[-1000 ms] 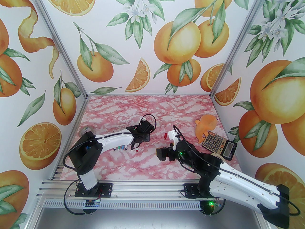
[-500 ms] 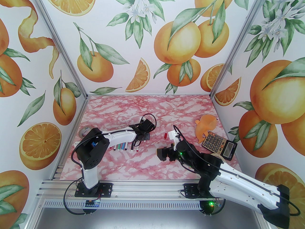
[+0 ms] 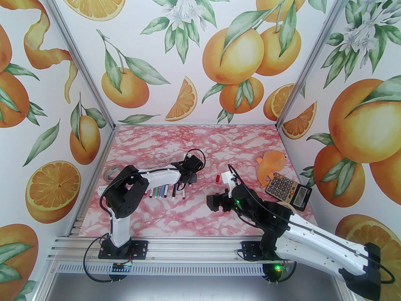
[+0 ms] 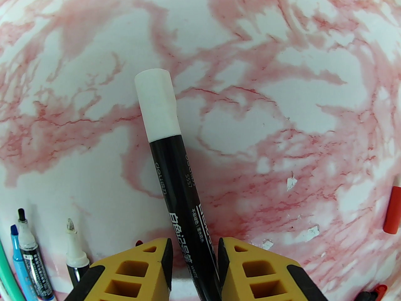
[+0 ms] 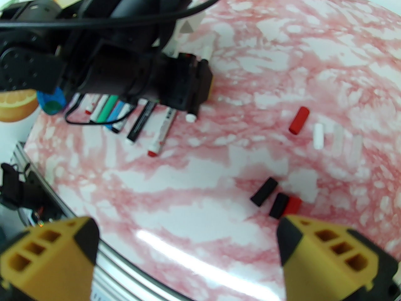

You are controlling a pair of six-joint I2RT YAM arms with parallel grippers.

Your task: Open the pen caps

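Observation:
My left gripper is shut on a black-barrelled pen that sticks out ahead of it, its white cap still on. In the top view this gripper hangs over the right end of a row of pens lying uncapped on the table. Several loose pen caps lie in the right wrist view: a red one, a white one and a black one. My right gripper stands open and empty near them, also in the top view.
A calculator and an orange soft toy sit at the right side of the pink marbled table. A tape roll lies at the left edge. More uncapped pens lie left of my left fingers.
My left arm's elbow has shifted slightly toward the right, with the row of pens still in view. Its gripper has shifted slightly away and its jaws have narrowed. The right arm has not moved.

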